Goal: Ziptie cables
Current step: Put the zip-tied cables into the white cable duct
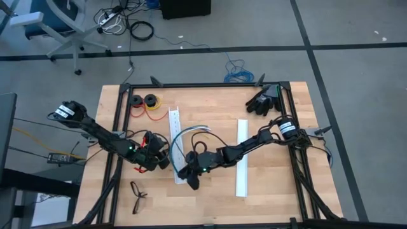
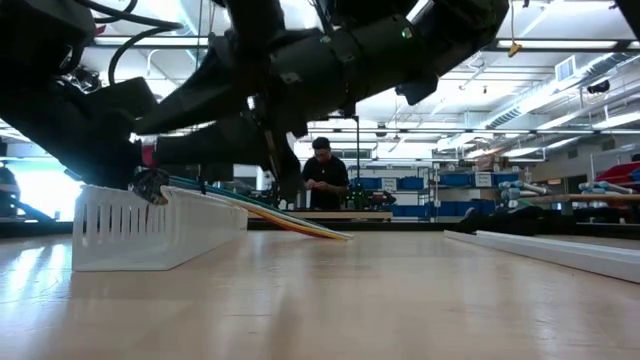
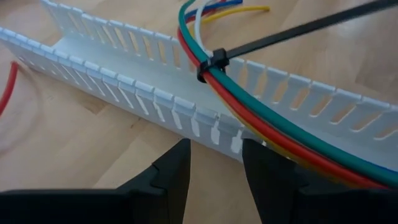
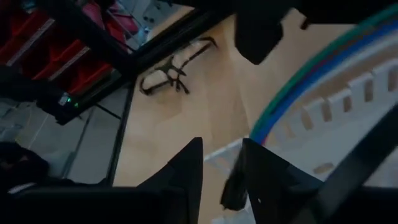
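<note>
While the cables cross a rail beyond the empty, parted left gripper, two rails are seen; the right gripper is partly open.

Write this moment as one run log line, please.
ziptie: looped around cables | cables: across white rail | left tool: open, beside rail | right tool: near cables
</note>
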Robot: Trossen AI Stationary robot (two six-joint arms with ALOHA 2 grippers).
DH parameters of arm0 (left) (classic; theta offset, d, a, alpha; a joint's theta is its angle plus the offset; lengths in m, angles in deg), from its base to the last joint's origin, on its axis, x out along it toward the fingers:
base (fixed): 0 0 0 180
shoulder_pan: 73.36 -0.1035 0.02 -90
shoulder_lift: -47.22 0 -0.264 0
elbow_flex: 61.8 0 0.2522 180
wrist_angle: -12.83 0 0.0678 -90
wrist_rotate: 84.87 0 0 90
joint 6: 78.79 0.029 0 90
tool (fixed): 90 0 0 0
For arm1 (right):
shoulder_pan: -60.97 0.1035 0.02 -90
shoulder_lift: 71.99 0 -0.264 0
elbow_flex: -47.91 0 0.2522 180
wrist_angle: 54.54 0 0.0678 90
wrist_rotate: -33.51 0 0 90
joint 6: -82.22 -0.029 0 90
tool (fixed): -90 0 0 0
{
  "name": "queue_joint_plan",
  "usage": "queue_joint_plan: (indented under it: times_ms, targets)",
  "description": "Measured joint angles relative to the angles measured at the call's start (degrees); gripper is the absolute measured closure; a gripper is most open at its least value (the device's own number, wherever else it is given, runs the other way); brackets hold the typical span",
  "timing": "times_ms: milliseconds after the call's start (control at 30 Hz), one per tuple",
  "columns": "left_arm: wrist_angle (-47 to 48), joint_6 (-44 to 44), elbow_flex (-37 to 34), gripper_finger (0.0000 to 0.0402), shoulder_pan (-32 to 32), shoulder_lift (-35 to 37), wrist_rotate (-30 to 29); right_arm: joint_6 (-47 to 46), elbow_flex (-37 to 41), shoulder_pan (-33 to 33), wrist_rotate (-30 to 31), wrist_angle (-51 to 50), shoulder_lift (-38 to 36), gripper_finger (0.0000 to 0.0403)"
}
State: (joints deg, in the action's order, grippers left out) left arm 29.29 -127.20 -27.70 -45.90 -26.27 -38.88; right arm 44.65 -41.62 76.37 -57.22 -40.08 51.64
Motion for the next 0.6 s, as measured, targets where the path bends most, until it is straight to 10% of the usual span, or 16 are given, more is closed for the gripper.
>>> queue_joint_plan:
  times_ms: [600]
  targets:
    - [12.3, 3.2, 6.0, 0.0246, 0.0, 1.1, -1.3, 11.5, 0.0, -7.8, -9.1, -9.4, -2.5, 0.0319]
